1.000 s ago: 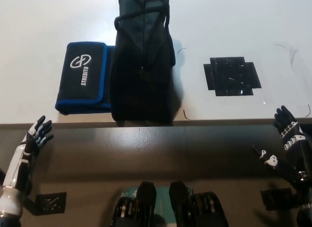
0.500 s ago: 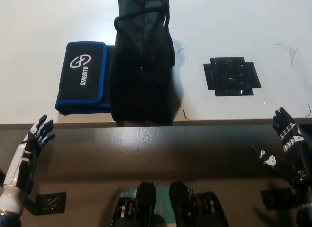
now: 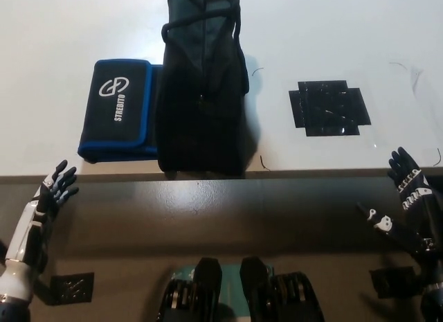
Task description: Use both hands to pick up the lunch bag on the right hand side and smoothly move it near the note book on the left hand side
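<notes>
White surface (image 3: 55, 31) w/ black lunch bag (image 3: 201, 107) touching notebook (image 3: 118, 109); left hand (image 3: 54, 189) & right hand (image 3: 410, 197) splayed open, empty, below edge.

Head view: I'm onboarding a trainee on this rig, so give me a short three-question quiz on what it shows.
1. True or false: the black lunch bag lies apart from the blue-edged notebook.
2. Which hand holds the bag? A) the left hand B) the right hand C) neither
3. Fill in: right of the bag, a patch of black ___ is stuck on the white table.

Key:
1. False; the bag lies against the notebook and covers its right edge.
2. C; both hands are open, below the table's near edge.
3. Tape.
</notes>
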Robot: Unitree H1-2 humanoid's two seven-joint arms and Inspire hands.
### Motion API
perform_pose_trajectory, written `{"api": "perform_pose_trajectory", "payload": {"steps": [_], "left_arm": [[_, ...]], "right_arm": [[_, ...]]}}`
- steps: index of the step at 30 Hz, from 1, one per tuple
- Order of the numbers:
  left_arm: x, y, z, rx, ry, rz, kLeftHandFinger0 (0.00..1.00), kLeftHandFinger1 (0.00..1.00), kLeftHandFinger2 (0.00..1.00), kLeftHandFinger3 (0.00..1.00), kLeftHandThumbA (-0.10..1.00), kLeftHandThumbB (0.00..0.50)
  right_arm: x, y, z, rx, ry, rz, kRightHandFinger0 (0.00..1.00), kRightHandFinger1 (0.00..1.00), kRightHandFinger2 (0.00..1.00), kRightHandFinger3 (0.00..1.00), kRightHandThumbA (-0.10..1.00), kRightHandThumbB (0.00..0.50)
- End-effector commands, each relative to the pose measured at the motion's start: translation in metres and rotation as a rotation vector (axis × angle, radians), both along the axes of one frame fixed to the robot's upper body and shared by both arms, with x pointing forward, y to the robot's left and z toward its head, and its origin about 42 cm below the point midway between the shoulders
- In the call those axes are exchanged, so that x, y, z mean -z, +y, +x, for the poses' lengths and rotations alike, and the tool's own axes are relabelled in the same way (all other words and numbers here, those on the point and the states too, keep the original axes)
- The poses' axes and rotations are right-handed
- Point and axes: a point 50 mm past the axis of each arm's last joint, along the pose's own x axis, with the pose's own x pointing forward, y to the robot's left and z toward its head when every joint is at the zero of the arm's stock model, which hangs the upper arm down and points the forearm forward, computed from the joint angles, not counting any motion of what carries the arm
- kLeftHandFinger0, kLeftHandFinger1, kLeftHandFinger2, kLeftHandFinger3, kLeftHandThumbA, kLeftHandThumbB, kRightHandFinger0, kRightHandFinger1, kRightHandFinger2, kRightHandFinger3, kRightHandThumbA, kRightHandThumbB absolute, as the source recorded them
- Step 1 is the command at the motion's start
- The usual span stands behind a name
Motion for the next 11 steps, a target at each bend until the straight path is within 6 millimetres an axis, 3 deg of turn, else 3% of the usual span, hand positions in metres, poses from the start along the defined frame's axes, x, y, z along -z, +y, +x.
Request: {"api": "perform_pose_trajectory", "payload": {"steps": [1,4,11], "left_arm": [[-0.017,0.0062,0.007,0.018,-0.056,0.044,1.0,1.0,1.0,1.0,1.0,0.144],[-0.0154,0.0064,0.0065,0.016,-0.058,0.054,1.0,1.0,1.0,1.0,1.0,0.138],[-0.0136,0.0057,0.0068,0.006,-0.057,0.068,1.0,1.0,1.0,1.0,1.0,0.147]], "right_arm": [[-0.016,0.0011,0.0087,-0.015,-0.083,-0.009,1.0,1.0,1.0,1.0,1.0,0.166],[-0.0159,0.0019,0.0087,-0.019,-0.08,-0.007,1.0,1.0,1.0,1.0,1.0,0.182],[-0.0153,0.0028,0.0097,-0.023,-0.079,-0.021,1.0,1.0,1.0,1.0,1.0,0.14]]}}
